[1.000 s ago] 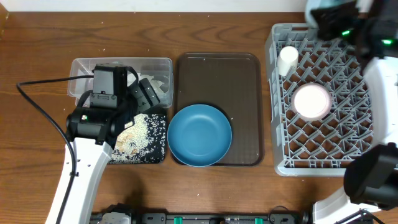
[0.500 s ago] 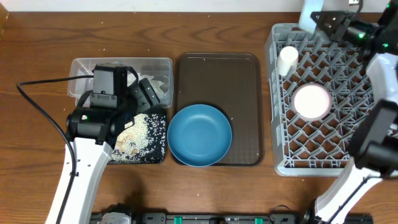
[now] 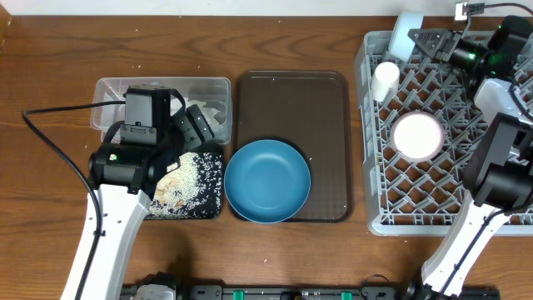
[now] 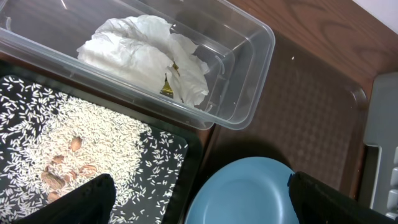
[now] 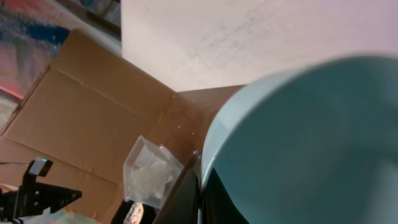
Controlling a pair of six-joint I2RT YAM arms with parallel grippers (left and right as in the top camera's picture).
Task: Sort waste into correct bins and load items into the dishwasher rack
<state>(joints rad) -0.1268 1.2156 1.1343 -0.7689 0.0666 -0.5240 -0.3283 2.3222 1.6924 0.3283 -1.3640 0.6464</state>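
My right gripper (image 3: pixel 426 38) is shut on the rim of the small light-blue bowl (image 3: pixel 408 29), held on edge over the far left corner of the grey dishwasher rack (image 3: pixel 375 218). The bowl fills the right wrist view (image 5: pixel 311 137), pinched between the fingers (image 5: pixel 200 186). The white cup (image 3: pixel 385 80) and pink-rimmed bowl (image 3: pixel 417 135) sit in the rack. The large deep-blue bowl (image 3: pixel 266 181) sits on the brown tray. My left gripper (image 4: pixel 205 208) is open and empty above the black tray's edge. Rice (image 4: pixel 81 140) lies on the black tray (image 4: pixel 189 149). Tissue (image 4: pixel 146 53) and wrapper (image 4: pixel 166 89) lie in the clear tub (image 4: pixel 249 74).
The dark brown serving tray (image 3: pixel 291 100) lies between the bins and the rack, with the deep-blue bowl on its near end. My left arm's black cable (image 3: pixel 50 142) loops over the table at the left. A wall and cardboard box (image 5: pixel 93 118) show behind the right wrist.
My right wrist has swung and turned at the rack's far edge, and the light-blue bowl now stands on edge over the far left corner. The left arm has not moved.
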